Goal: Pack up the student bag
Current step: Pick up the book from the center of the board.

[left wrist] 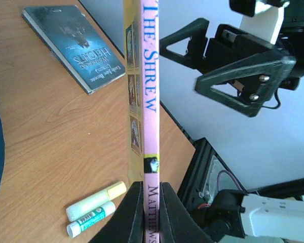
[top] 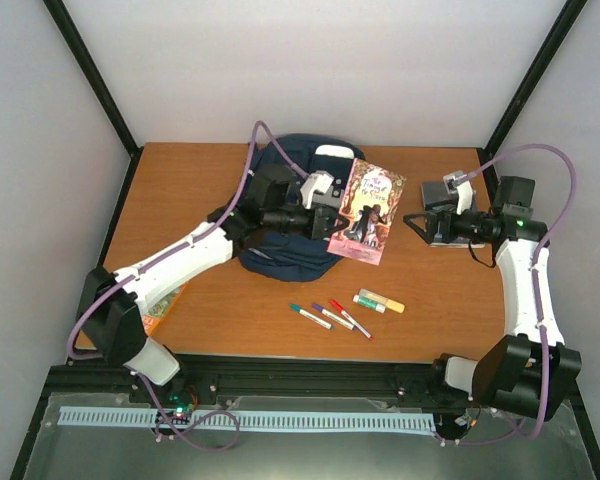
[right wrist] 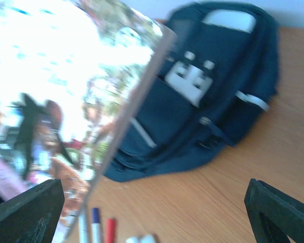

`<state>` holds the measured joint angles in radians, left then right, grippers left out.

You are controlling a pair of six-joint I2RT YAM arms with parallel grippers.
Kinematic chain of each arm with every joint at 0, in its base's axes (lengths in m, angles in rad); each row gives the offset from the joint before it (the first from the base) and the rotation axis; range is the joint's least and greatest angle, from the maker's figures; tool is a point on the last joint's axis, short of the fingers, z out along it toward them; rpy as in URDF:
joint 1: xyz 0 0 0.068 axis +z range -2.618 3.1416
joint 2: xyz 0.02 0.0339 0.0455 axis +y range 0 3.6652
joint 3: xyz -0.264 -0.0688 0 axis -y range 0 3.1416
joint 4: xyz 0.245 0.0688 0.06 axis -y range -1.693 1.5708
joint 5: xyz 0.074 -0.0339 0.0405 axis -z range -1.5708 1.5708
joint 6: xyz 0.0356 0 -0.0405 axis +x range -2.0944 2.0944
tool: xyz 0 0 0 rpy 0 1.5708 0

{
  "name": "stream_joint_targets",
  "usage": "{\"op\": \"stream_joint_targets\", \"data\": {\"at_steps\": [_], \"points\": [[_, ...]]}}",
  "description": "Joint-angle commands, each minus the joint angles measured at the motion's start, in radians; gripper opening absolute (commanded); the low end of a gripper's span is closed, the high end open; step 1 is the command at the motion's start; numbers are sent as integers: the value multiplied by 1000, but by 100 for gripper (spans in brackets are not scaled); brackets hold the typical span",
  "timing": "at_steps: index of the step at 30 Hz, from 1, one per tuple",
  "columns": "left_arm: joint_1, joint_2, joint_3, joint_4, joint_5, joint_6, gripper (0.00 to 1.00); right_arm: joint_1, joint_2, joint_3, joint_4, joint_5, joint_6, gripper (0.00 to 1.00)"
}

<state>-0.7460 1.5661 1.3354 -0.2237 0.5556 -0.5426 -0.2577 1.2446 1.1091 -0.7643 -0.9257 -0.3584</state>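
The student bag [top: 280,165] lies flat on the bench [top: 430,320] in the upper middle of the overhead view. It is navy, with a white patch [top: 332,152] at its upper right corner, and the left arm reaches across it. In the right wrist view it fills the upper right of the frame, blurred, with pale stripes on its front pockets.

The left pincer [top: 332,215] is clamped tight on a pink paperback [top: 370,210], gripping the lower end of its spine. In the left wrist view that spine runs up the middle of the frame. It reads "THE SHREW" in blue capitals, and lower down "MATTHEWS" sits between the fingers [left wrist: 134,212]. The script title on the cover is too small in the overhead view to read with certainty. The paperback hangs over the bag's right edge, clear of the bench.

The right pincer [top: 420,222] stands wide apart with nothing in it, at the right of the overhead frame. Near it lies a dark book [left wrist: 73,45], seen upside down in the upper left of the left wrist view, titled "WUTHERING HEIGHTS".

Lower centre of the overhead frame, three markers [top: 330,315] lie side by side. Just right of them are a yellow highlighter [left wrist: 96,199] and a glue stick [left wrist: 91,219], touching each other. The glue stick's green label is illegible.
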Motion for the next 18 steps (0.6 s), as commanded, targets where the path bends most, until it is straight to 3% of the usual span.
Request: {"op": "stream_joint_targets", "data": {"at_steps": [1,4,9,14,18], "points": [[58,-64,-85,131,156,4,1,8,-22,18,-8,-382,-53,100],[99,-84,-183,307,249,-107,1,63,29,47,-119,-456,-162,97],[108,-60,-240,562,387,-240,1,178,82,42,-55,-406,-80,92],[108,-61,-245,606,375,-261,1,295,86,55,-10,-339,-45,91],[112,-64,-232,579,334,-250,1,321,76,66,32,-355,12,89]]}}
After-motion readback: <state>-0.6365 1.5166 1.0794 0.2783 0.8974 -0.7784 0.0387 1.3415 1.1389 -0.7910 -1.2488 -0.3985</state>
